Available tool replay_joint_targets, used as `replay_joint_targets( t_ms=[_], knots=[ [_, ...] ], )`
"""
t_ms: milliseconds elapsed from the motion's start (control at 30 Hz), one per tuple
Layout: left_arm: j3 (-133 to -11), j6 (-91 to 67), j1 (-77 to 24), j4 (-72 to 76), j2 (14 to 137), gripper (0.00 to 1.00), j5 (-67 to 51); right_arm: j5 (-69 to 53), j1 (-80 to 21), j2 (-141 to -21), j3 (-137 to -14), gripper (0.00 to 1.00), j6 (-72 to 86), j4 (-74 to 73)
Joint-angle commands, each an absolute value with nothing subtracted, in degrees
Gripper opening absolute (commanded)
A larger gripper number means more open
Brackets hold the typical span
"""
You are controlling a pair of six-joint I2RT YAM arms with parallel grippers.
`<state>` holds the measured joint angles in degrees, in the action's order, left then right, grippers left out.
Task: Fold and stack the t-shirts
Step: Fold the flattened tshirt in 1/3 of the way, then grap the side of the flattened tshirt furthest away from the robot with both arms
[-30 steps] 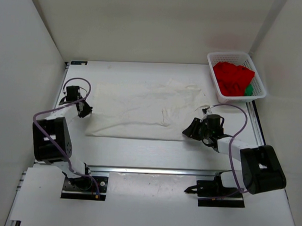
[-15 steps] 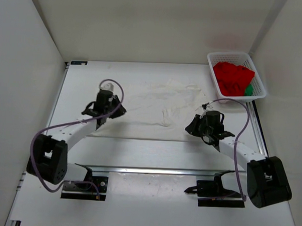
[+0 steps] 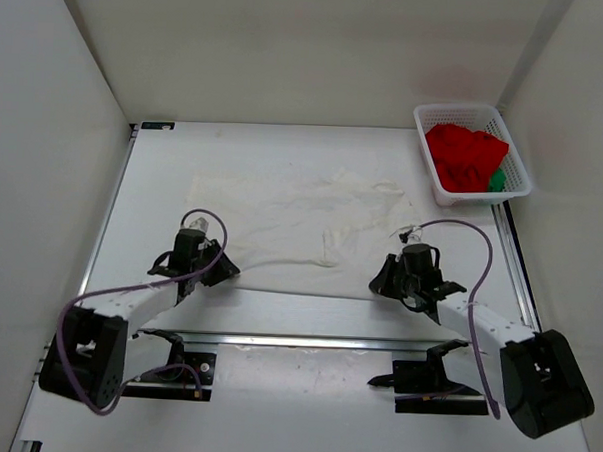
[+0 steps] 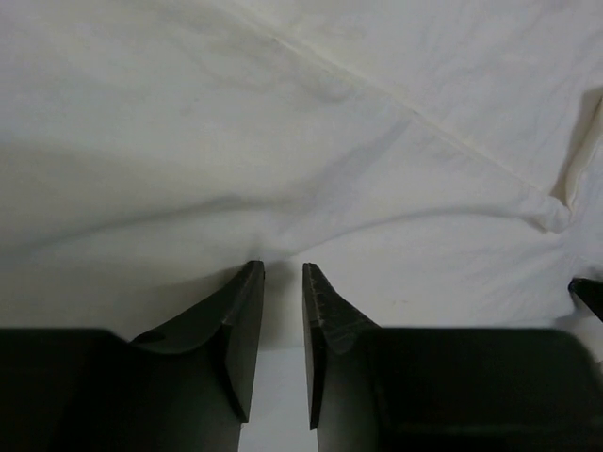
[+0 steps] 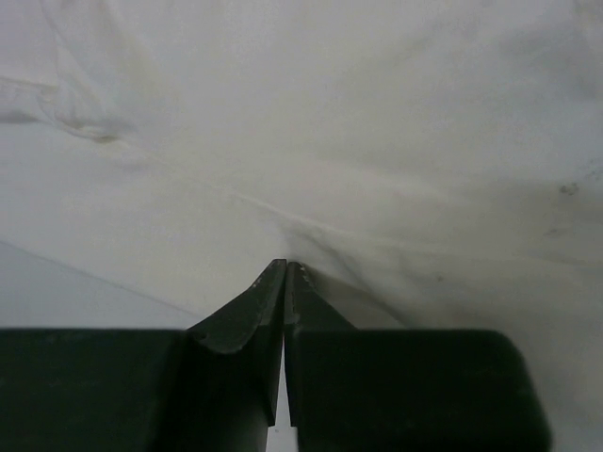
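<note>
Two grippers work at the near hem of the cream-white t-shirt, which lies spread and wrinkled across the middle of the white table. The left gripper sits at the near left corner of this shirt. In the left wrist view the left gripper shows its fingers drawn to a narrow gap, with the edge of the cream-white t-shirt at the tips and tension creases running out to both sides. The right gripper sits at the near right corner of the same shirt. In the right wrist view the right gripper has its fingers almost closed with a thin gap, pinching the cream-white t-shirt; folds radiate from the pinch point. Both arms reach forward low over the table, well apart from each other, the shirt's near edge stretched between them. One white mesh basket stands at the far right corner of the table, close to the spread shirt. It holds the red t-shirt, bunched and unfolded, and the green t-shirt, of which only a small part shows at the near right side of the basket, just beside the red one.
</note>
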<state>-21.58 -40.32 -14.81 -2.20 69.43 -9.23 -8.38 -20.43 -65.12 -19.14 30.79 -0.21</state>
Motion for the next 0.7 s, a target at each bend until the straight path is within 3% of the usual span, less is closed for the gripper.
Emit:
replay_joint_targets(
  t_ms=[0, 100, 167, 300, 400, 500, 667],
  knots=[
    [-17.41, -39.37, -13.27, -7.82, 61.89, 0.37, -9.41, -7.81, -20.4, -59.61, -15.3, 0.03, 33.31, -7.99],
    [-19.85, -38.41, -11.78, -8.7, 58.89, 0.42, -9.93, -10.54, -17.15, -56.25, -19.57, 0.19, 31.04, -9.57],
    [-26.16, -38.5, -12.21, -9.57, 60.2, 0.43, -9.94, -12.74, -15.22, -56.95, -24.25, 0.23, 28.05, -10.28],
    [-35.67, -38.31, -13.01, -7.66, 68.18, 0.42, -7.38, -15.11, -12.4, -65.37, -38.81, 0.14, 21.9, -9.41],
    [-41.03, -39.98, -9.33, -4.58, 74.86, 0.4, -10.1, -16.96, -11.52, -80.45, -52.07, 0.1, 19.26, -4.84],
    [-44.64, -40.78, -7.04, -2.73, 81.01, 0.39, -11.6, -14.86, -12.39, -95.21, -62.99, 0.15, 16.97, -5.62],
    [-53.59, -39.73, -3.87, -4.82, 89.55, 0.38, -11.07, -11.52, -14.5, -117.11, -93.28, 0.25, 10.65, -14.48]
  ],
)
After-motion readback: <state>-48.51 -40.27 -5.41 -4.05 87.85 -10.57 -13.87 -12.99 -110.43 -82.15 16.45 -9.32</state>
